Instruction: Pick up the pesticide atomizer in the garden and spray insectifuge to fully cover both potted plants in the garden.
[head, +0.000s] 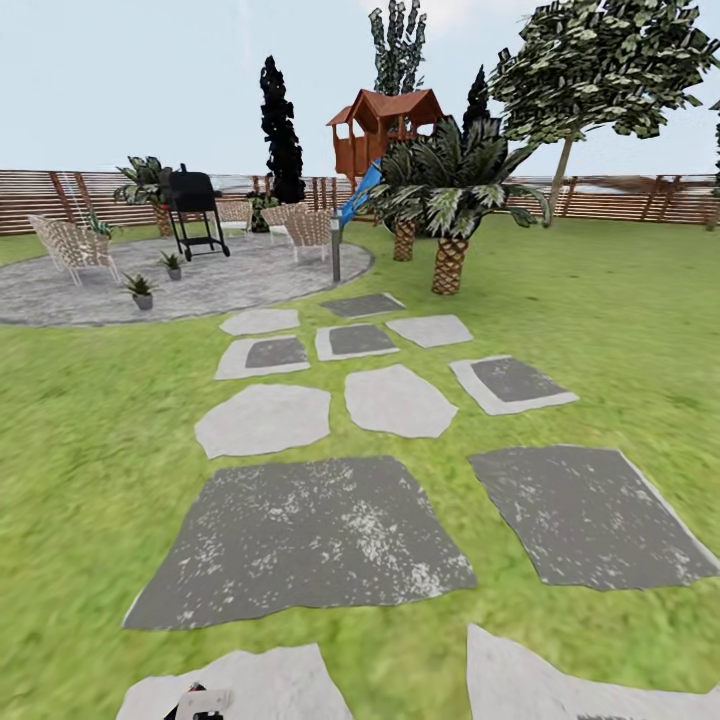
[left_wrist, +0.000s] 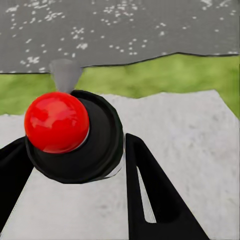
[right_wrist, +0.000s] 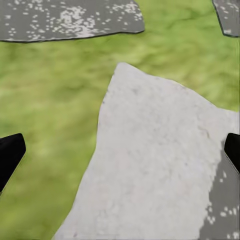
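Lawn (head: 90, 470) with grey slabs underfoot, and the robot is well short of the grill (head: 195, 210), which is my reference. Nearest: the left gripper (left_wrist: 75, 142) has its fingers pressed against both sides of a black round cap with a red knob and a grey cone. I read that as the atomizer (left_wrist: 102, 135), so it is already in hand and standing roughly upright along the fingers; I can't tell the rest of its body. Right gripper (right_wrist: 120, 155): jaws spread wide, nothing between them, slab (right_wrist: 155, 165) and grass below. The key relation is that both plants sit on the round paving (head: 60, 295) on the robot's side of the grill, far ahead and to the left, so they lie on the left arm's side and that arm carries the sprayer. Near plant (head: 140, 290) stands further out from the grill; far plant (head: 172, 265) is just beside the grill's legs. The two are apart and not touching. Judgement: drive first, spraying comes later. Count: one atomizer, two plants, one grill, about three wicker seats around the grill, two palms (head: 450, 200) well off to its right.
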